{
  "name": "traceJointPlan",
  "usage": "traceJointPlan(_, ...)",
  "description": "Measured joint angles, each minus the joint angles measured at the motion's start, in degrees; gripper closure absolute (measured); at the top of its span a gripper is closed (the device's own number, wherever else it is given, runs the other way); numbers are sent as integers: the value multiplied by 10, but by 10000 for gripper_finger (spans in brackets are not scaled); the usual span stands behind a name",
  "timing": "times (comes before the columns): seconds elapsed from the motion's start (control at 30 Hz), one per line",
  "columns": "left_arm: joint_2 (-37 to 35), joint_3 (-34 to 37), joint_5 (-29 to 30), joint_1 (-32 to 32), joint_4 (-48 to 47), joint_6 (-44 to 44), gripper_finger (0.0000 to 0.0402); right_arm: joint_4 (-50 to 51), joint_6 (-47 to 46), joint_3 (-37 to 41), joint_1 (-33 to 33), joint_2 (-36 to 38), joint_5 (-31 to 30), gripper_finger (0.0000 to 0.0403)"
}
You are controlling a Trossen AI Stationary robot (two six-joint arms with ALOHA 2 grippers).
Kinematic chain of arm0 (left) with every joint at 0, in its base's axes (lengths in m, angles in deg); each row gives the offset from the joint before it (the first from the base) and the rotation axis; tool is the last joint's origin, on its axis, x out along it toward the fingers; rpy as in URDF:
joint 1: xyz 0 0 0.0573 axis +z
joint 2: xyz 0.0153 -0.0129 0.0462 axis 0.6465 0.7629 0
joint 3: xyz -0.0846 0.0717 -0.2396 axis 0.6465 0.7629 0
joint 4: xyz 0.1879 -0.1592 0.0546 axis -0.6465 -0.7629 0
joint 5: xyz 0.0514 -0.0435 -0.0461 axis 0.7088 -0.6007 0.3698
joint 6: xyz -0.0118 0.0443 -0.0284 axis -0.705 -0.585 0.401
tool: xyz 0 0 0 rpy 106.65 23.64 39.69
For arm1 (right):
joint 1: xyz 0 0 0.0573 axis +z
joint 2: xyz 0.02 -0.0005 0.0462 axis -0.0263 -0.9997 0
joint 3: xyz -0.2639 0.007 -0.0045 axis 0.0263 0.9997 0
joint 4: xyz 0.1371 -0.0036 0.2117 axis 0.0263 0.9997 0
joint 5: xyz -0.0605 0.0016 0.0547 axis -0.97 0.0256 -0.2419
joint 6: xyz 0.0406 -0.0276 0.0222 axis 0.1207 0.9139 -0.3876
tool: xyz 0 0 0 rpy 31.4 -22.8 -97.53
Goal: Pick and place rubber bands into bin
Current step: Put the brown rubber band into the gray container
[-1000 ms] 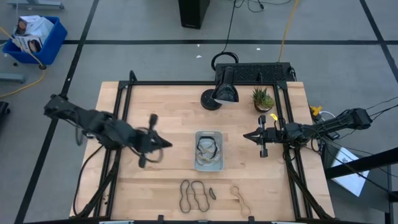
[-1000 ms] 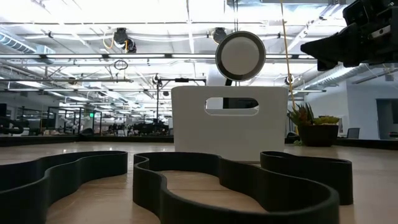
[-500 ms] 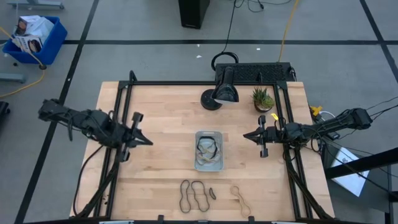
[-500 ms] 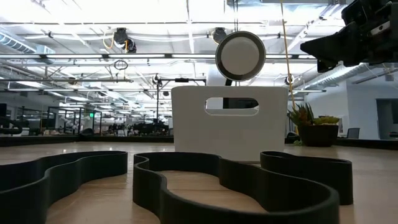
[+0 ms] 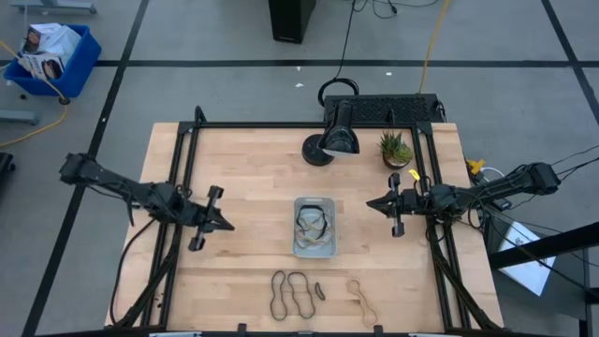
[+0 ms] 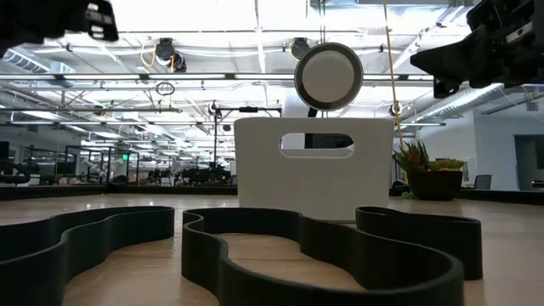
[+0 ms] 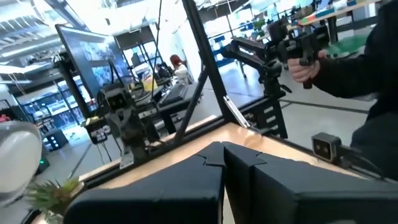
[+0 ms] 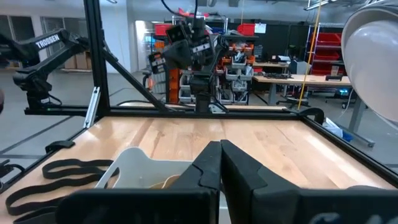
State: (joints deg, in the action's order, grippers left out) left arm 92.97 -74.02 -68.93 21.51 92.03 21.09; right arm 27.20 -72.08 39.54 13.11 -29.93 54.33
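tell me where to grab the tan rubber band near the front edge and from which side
Probably best from straight above, pinching across one thin strand near the middle of the tan rubber band, which lies flat on the table as a long wavy loop. It sits clear of the dark rubber bands, so the fingers have room on both sides. The right hand is nearer.
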Motion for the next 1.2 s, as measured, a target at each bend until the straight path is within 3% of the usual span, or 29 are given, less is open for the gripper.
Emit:
traceJointPlan(0.2, -14, 67, 34, 0, 69, -4, 400, 23, -2, 0, 0, -1, 2, 399)
traceJointPlan(0.5, -15, 70, 111, 5, 81, 20, 399, 50, 0, 0, 1, -6, 5, 399)
traceJointPlan(0.67, -15, 70, 170, 5, 65, 81, 398, 47, 35, -12, 5, -21, 4, 397)
traceJointPlan(0.8, -14, 70, 171, 5, 49, 107, 389, 59, 77, -66, 54, -73, -3, 376)
traceJointPlan(1.0, -14, 70, 171, 5, 53, 120, 385, 115, 99, -183, 141, -196, -123, 329)
traceJointPlan(1.2, -14, 70, 171, 5, 114, 102, 397, 172, 66, -285, 203, -294, -163, 303)
